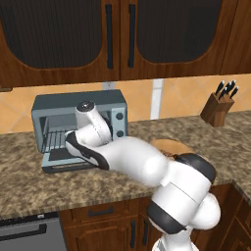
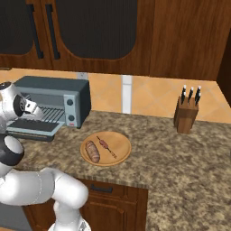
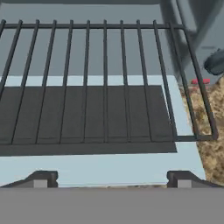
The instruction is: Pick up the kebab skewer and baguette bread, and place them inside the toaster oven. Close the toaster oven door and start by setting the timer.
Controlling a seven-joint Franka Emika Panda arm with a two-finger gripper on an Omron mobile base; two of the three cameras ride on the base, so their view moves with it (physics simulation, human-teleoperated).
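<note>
The grey-blue toaster oven [image 1: 78,105] [image 2: 54,90] stands at the back left of the counter. Its door [image 1: 63,163] [image 2: 28,128] [image 3: 109,164] is dropped flat open, and the wire rack [image 3: 105,78] [image 2: 50,115] is slid out over the door's dark window. My gripper [image 3: 112,180] hovers above the door's front edge, open, with nothing between its fingertips [image 3: 41,178]. The golden-brown baguette bread [image 2: 93,152] and the thin kebab skewer [image 2: 106,146] lie side by side on a round wooden plate [image 2: 121,155] to the right of the oven.
The oven's knobs [image 2: 70,103] [image 3: 215,61] and a small red mark [image 3: 200,81] sit on its right panel. A knife block [image 1: 217,109] [image 2: 186,113] stands at the back right. Dark wooden cabinets hang overhead. The speckled counter [image 2: 180,158] stretches to the right.
</note>
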